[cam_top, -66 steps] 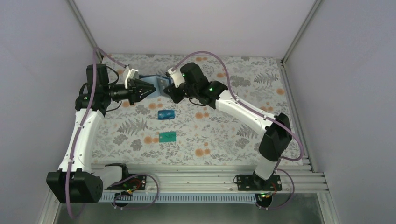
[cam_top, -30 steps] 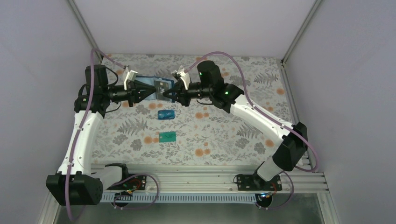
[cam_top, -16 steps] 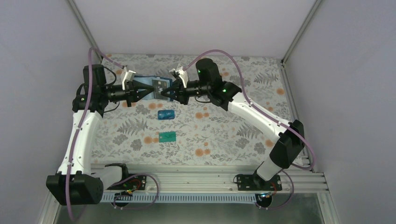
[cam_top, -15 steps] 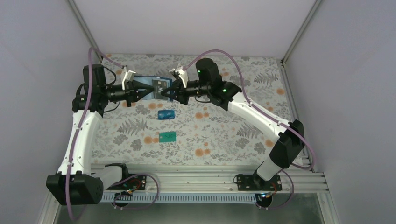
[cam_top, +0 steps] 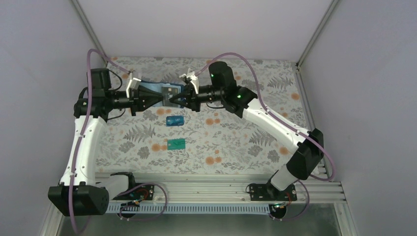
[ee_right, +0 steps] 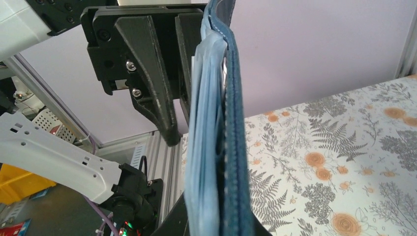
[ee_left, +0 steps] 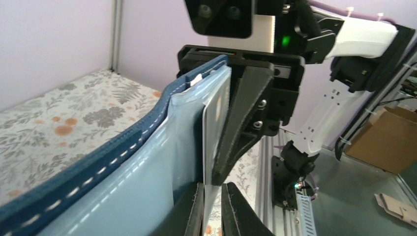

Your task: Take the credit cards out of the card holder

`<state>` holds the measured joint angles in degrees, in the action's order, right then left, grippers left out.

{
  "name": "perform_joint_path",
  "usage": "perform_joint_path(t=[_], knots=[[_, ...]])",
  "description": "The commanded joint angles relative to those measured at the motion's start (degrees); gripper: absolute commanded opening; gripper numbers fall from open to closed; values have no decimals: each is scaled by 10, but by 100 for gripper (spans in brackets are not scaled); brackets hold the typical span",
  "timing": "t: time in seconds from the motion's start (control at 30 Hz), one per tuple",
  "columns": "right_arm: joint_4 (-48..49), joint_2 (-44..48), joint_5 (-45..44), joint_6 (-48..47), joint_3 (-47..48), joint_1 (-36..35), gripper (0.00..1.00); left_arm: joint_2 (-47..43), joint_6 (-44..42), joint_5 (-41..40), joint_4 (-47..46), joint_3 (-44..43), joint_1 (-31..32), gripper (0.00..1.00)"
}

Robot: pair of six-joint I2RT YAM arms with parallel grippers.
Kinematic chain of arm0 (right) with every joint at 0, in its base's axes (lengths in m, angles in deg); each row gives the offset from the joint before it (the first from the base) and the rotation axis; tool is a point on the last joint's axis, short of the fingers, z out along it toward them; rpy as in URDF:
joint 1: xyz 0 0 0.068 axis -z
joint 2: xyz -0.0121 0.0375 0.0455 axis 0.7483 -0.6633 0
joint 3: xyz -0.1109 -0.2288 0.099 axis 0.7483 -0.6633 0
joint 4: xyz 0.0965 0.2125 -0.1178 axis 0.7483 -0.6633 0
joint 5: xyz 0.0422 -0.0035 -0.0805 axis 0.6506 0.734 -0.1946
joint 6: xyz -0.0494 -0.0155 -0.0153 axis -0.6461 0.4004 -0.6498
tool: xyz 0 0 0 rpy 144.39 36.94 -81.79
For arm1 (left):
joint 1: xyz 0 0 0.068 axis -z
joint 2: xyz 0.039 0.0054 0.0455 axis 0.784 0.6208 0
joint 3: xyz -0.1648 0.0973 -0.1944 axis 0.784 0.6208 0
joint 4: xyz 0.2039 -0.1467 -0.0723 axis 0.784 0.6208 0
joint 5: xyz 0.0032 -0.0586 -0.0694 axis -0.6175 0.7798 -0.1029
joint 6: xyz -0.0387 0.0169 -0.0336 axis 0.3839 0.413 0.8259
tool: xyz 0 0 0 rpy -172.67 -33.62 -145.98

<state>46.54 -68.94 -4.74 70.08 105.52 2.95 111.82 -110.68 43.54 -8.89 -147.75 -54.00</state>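
The card holder hangs in the air above the far side of the table, clamped at its right end by my right gripper. In the right wrist view the holder stands edge-on, navy cover to the right and pale pockets to the left, in my right gripper. My left gripper meets it from the left. Its fingers stand slightly open around the thin edge of a dark credit card that sticks out of a pale pocket. A bright blue card and a teal-green card lie flat on the table.
A floral cloth covers the table. Plain walls enclose it on three sides, with a metal rail along the near edge. Both arms meet close together at the far left-centre.
My left arm has drawn back a little to the left, and its jaws have narrowed around the card's edge. The right gripper and the holder have risen and turned.
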Motion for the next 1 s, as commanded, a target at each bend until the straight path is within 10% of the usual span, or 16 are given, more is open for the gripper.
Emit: perform_joint_path(t=[0.0,0.57,0.73,0.97], knots=[[40,3,9,-9,9,-3,9,-8,-27,90,34,-24,17,14],[54,-18,66,-13,30,-16,6,0,19,42,-8,-32,38,28],[51,-3,57,-23,17,-16,7,4,30,58,-5,-45,38,3],[63,-11,53,-12,18,-12,16,-2,-44,121,53,-53,31,2]])
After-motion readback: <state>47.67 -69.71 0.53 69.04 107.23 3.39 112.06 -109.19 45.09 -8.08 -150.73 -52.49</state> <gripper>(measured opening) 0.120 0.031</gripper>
